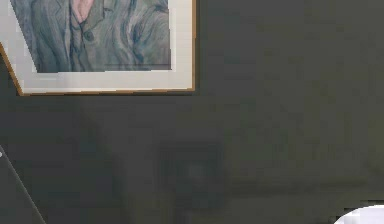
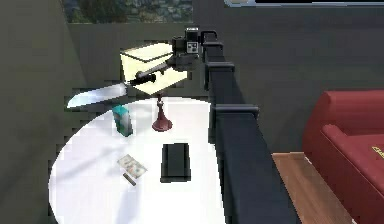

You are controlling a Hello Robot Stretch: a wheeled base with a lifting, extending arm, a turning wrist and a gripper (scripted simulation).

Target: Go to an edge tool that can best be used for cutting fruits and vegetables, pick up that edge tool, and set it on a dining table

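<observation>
Knife [image 2: 100,95] hangs from the gripper [image 2: 172,62], held by its dark handle, with the blade slanting out and down, clear of the round white table [image 2: 85,170] below. The fingers' own setting cannot be told. A teal bottle [image 2: 123,121] and a red goblet [image 2: 160,118] stand near, below the blade; a black slab [image 2: 176,162] and a small card [image 2: 130,166] lie nearer. A red sofa [image 2: 350,130] sits well apart. If this is the dining table, lowering could topple the bottle or goblet. The blade also overhangs the table's far rim, so a release there may tip it off.
</observation>
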